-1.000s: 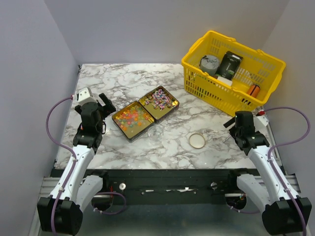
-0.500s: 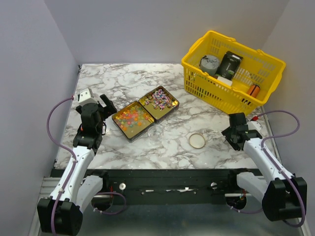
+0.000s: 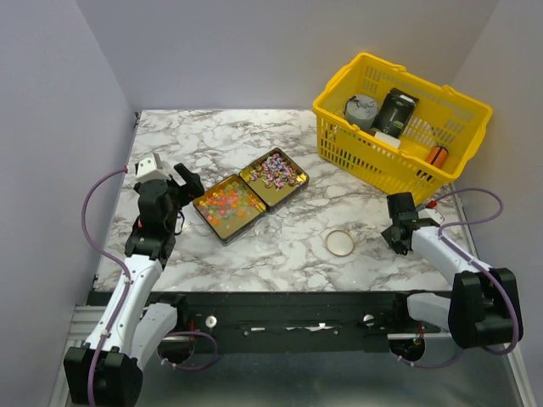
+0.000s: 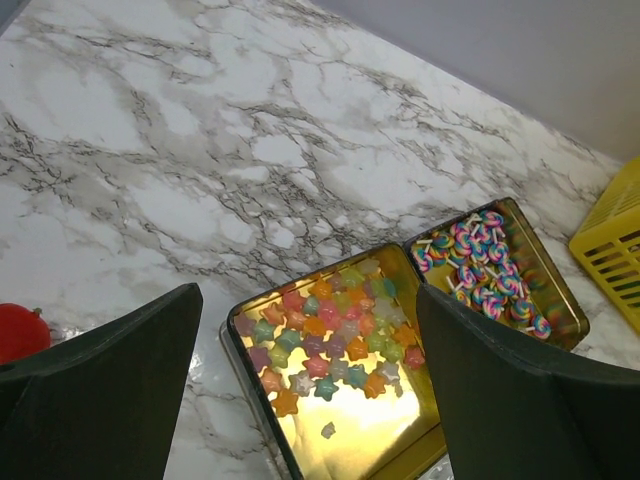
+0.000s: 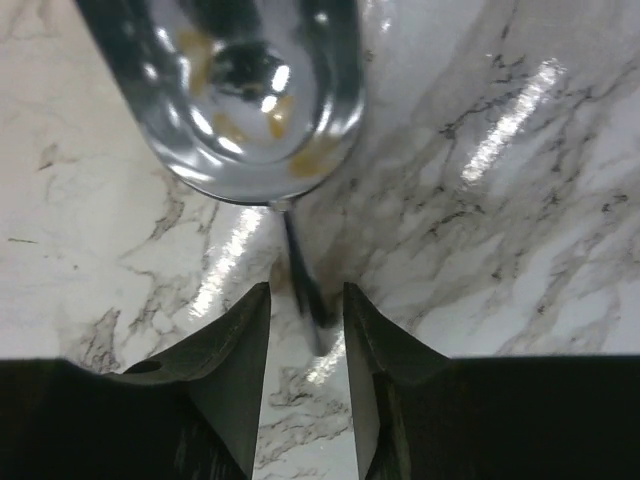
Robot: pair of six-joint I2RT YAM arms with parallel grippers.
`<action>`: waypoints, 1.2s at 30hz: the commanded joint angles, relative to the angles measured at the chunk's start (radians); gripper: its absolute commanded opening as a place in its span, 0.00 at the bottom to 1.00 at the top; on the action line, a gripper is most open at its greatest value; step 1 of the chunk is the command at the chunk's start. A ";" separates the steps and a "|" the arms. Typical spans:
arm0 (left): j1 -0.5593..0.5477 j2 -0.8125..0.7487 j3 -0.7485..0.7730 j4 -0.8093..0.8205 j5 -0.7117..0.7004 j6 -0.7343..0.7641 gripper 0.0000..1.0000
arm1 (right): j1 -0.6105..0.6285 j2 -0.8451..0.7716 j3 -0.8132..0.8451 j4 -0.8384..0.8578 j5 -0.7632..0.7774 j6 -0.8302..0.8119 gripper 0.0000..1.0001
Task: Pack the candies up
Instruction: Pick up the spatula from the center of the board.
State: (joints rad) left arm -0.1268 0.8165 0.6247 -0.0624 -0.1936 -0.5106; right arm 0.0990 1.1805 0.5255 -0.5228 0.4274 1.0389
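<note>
The candies (image 3: 225, 202) lie in an open two-compartment tin (image 3: 288, 194) left of the centre of the counter (image 3: 212, 136). The tin's long axis runs diagonally from the near-left toward the far-right corner. Star-shaped pieces fill the near-left compartment and striped swirl pieces the far-right one. The left gripper (image 3: 187, 176) hangs just beside the tin's left end, jaws spread wide and holding nothing. The right gripper (image 5: 306, 300) is low near the right edge, in front of the yellow basket (image 3: 373, 161). Its jaws are narrowed astride the handle of a metal spoon (image 5: 250, 100), with gaps visible on both sides, not clamped.
</note>
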 commanded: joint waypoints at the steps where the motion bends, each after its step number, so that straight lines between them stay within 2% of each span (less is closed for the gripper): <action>1: -0.002 -0.048 -0.032 0.033 0.036 -0.054 0.99 | -0.001 0.051 0.013 0.040 -0.010 0.018 0.28; 3: -0.002 -0.053 -0.039 0.049 0.062 -0.054 0.99 | -0.002 0.044 0.027 0.040 -0.036 -0.006 0.13; 4: -0.004 -0.045 -0.034 0.044 0.098 -0.051 0.99 | -0.001 0.035 0.028 0.040 -0.048 -0.016 0.01; 8: -0.002 -0.001 0.019 -0.007 0.166 -0.026 0.99 | -0.002 -0.042 0.025 0.041 -0.148 -0.069 0.01; 11: -0.002 0.023 0.039 -0.011 0.235 -0.002 0.99 | 0.008 -0.090 0.011 0.038 -0.278 -0.129 0.00; 16: -0.002 0.047 0.058 -0.002 0.302 0.006 0.99 | 0.125 -0.307 0.010 -0.023 -0.351 -0.197 0.01; 20: -0.004 0.084 0.089 0.010 0.403 0.003 0.99 | 0.160 -0.404 0.028 -0.033 -0.423 -0.270 0.00; 21: -0.004 0.093 0.095 0.016 0.452 0.001 0.99 | 0.172 -0.413 0.031 -0.022 -0.496 -0.284 0.01; 26: -0.008 0.170 0.131 0.058 0.612 -0.032 0.99 | 0.269 -0.388 0.031 0.115 -0.645 -0.375 0.01; 30: -0.037 0.219 0.167 0.107 0.717 -0.052 0.99 | 0.457 -0.306 0.099 0.149 -0.630 -0.439 0.01; 33: -0.082 0.254 0.207 0.108 0.790 -0.046 0.99 | 0.543 -0.218 0.180 0.155 -0.618 -0.516 0.01; 36: -0.126 0.288 0.243 0.107 0.852 -0.029 0.99 | 0.606 -0.115 0.280 0.141 -0.668 -0.614 0.01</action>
State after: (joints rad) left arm -0.1982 1.0775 0.8013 0.0086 0.4904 -0.5499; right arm 0.6319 0.9691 0.6861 -0.4286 -0.1749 0.5827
